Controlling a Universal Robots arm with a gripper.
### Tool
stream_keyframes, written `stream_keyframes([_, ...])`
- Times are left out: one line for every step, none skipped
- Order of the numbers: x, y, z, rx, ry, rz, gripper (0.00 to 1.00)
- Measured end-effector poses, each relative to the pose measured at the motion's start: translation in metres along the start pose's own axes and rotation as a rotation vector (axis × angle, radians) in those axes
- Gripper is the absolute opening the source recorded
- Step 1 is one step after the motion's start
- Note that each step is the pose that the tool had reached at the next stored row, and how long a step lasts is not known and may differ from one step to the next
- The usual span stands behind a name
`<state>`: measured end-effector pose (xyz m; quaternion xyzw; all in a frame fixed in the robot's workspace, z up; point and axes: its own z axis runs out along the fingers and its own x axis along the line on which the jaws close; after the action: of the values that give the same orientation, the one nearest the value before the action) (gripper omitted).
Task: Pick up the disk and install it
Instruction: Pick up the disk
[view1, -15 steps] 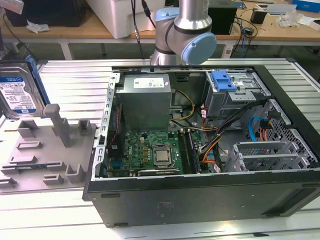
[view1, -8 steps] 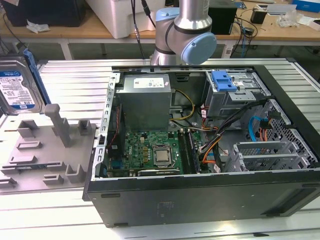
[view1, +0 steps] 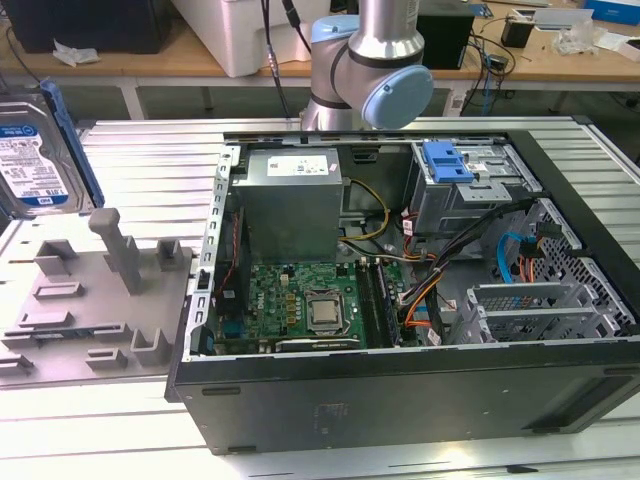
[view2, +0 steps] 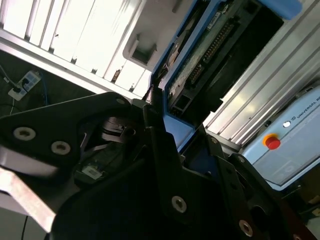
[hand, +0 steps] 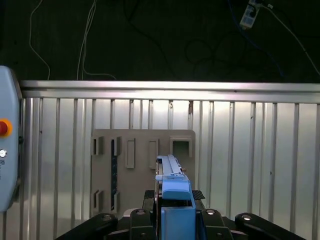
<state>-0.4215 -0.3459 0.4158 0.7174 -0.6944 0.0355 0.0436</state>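
Open computer case (view1: 400, 385) on slatted table (view1: 150, 160). Grey fixture plate (view1: 90, 300) beside case. Disk (view1: 35, 150) upright at exterior view's left edge. First wrist view: gripper (hand: 174, 215) clamped on disk's blue carrier, over fixture. Second wrist view: disk's circuit-board side.

My claw (hand: 175, 220) looks dull black, the disk (view1: 35, 150) has a glossy paper label and a smooth blue plastic frame, the table (view1: 150, 165) is shiny ribbed metal, and the grey holder plate (view1: 100, 300) looks like dull plastic.
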Motion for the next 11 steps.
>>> stream_keyframes([0.0005,0.0,-0.0032,0.0012,-0.004,0.0,0.37])
stream_keyframes([0.0009,0.0001,-0.006,0.0017,-0.0062,-0.001,0.37])
stream_keyframes([0.0012,0.0001,-0.0083,0.0022,-0.0082,-0.001,0.37])
stream_keyframes([0.0015,0.0001,-0.0104,0.0025,-0.0101,-0.001,0.37])
stream_keyframes([0.0019,0.0001,-0.0125,0.0028,-0.0125,-0.001,0.37])
stream_keyframes([0.0021,0.0001,-0.0146,0.003,-0.0151,-0.001,0.37])
stream_keyframes([0.0024,0.0001,-0.0167,0.0031,-0.0177,-0.001,0.37])
stream_keyframes([0.0027,0.0001,-0.0188,0.0034,-0.0204,-0.002,0.37])
stream_keyframes([0.0031,0.0,-0.0211,0.0035,-0.0231,-0.002,0.37])
stream_keyframes([0.0036,0.0,-0.0247,0.0038,-0.0271,-0.002,0.37])
stream_keyframes([0.0039,-0.0001,-0.0267,0.0039,-0.0292,-0.002,0.37])
